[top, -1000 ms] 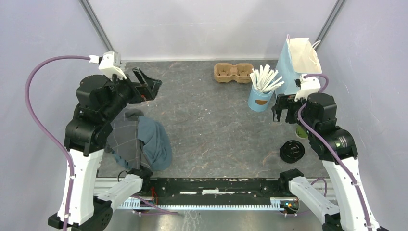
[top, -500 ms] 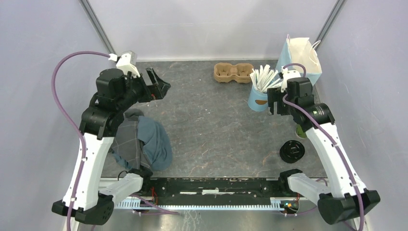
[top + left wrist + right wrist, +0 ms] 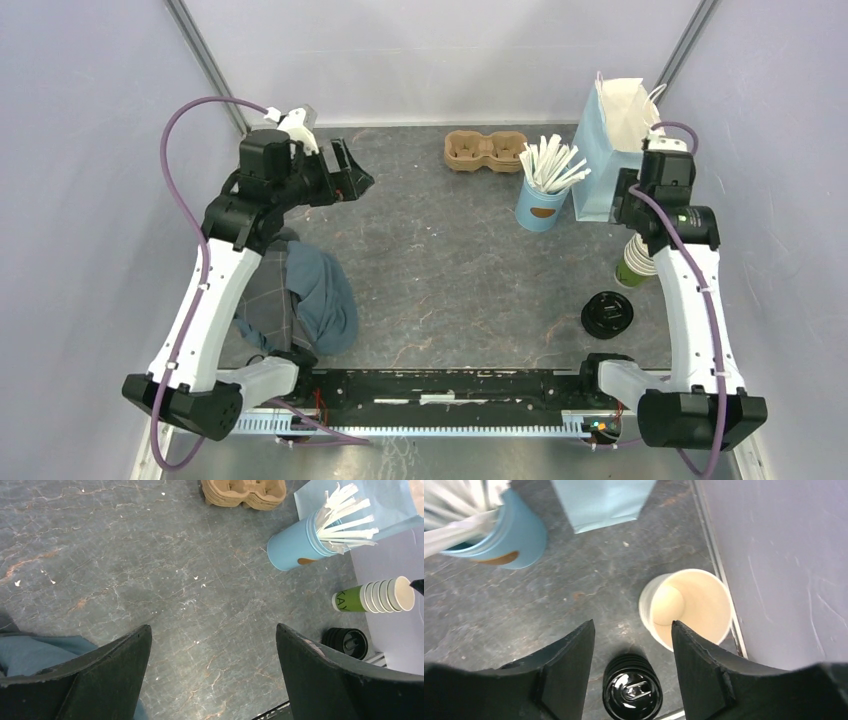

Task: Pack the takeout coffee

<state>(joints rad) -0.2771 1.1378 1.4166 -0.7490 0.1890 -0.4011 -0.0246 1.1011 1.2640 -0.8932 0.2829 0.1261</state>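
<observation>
No takeout coffee with its lid on is in view. A stack of dark-green paper cups (image 3: 637,262), cream inside (image 3: 694,605) and lidless, stands at the right edge of the table. A stack of round black lids (image 3: 607,314) sits just in front of it (image 3: 632,692). My right gripper (image 3: 630,218) hovers above and a little left of the cups, jaws partly apart and holding nothing (image 3: 633,625). The left gripper (image 3: 355,180) hangs wide open over the back left of the table (image 3: 214,627), far from the cups (image 3: 372,597) and lids (image 3: 346,642).
A tall blue paper bag (image 3: 615,140) stands at the back right, just behind my right gripper. Beside it are a light-blue cup of white sticks (image 3: 545,195) and a brown cardboard cup carrier (image 3: 485,150). A blue-grey cloth (image 3: 300,295) lies front left. The right wall runs close by the cups.
The right gripper has swung back and right, from in front of the stick cup to above the green cups, and its jaws have narrowed. The left arm has reached further right.
</observation>
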